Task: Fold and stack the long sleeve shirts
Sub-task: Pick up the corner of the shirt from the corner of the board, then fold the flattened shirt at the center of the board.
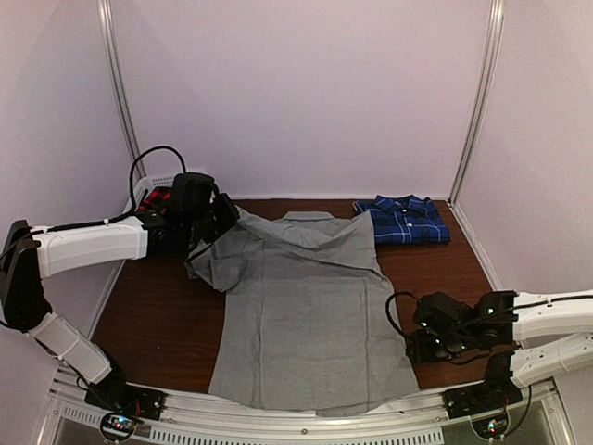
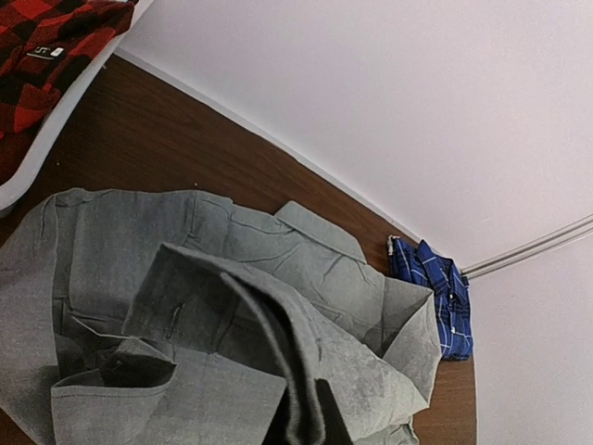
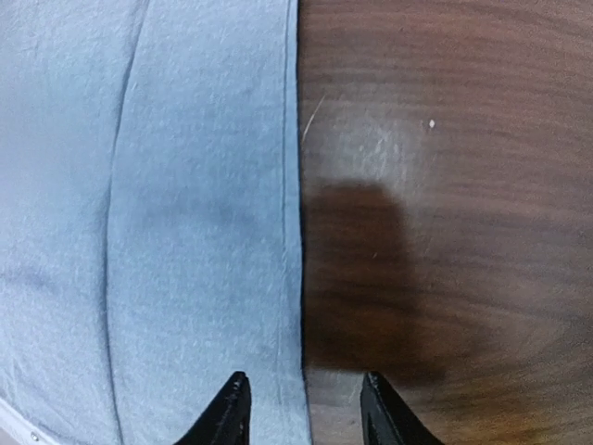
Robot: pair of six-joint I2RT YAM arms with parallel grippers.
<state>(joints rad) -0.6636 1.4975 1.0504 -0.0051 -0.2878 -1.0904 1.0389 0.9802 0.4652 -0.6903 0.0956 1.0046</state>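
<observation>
Though judged roughly half done: blue plaid shirt folded at far right of table; grey shirt spread flat mid-table, not yet folded or stacked. Clenched on its raised sleeve, far left: left gripper. Parted, straddling its near right edge, grasping nothing: right gripper.

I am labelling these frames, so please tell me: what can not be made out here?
Left gripper fingers: top and wrist views, buried in gathered grey shirt.
Red plaid garment: left wrist view, cut by frame edge.
Right gripper: wrist view, only fingertips show; contact with cloth unclear.
</observation>
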